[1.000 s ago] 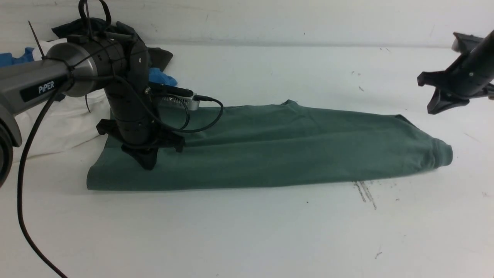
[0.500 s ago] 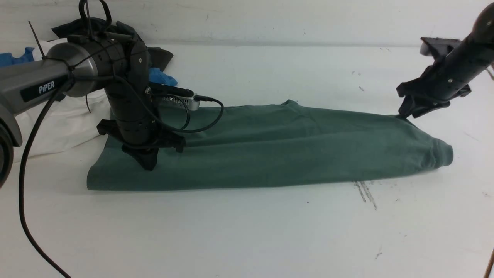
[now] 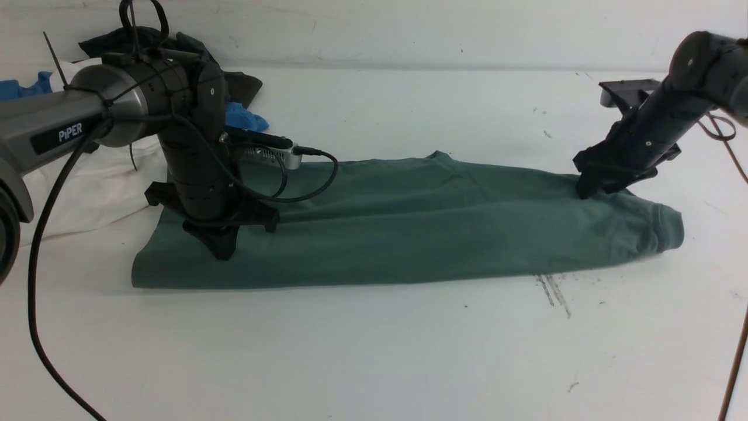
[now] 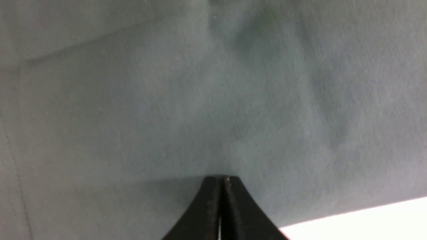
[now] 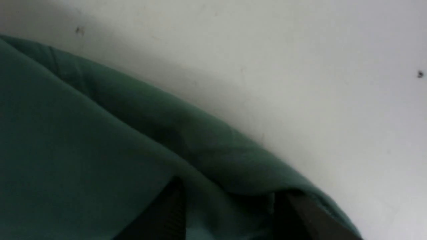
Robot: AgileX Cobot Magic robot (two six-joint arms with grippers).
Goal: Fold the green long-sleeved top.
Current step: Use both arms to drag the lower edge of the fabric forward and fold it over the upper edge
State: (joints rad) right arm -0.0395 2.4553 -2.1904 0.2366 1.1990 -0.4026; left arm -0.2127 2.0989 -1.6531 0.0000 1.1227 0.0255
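The green long-sleeved top (image 3: 421, 222) lies on the white table folded into a long band, running left to right in the front view. My left gripper (image 3: 222, 250) is shut, and its tip presses down on the cloth near the band's left end. The left wrist view shows the closed fingertips (image 4: 213, 186) against green fabric (image 4: 200, 100). My right gripper (image 3: 589, 190) is open and sits on the band's far edge near its right end. In the right wrist view its two fingers (image 5: 171, 210) stand apart, with a fold of the top (image 5: 100, 133) bulging between them.
A heap of other clothes lies at the back left: a white garment (image 3: 93, 187), a blue one (image 3: 245, 118) and a dark one (image 3: 239, 85). The left arm's black cable (image 3: 35, 280) hangs over the table's near left. Dark scuff marks (image 3: 552, 290) lie in front of the top's right end.
My right arm has swung down and leftward from the upper right onto the top's far right edge, and its jaws have opened. The left gripper has stayed put.
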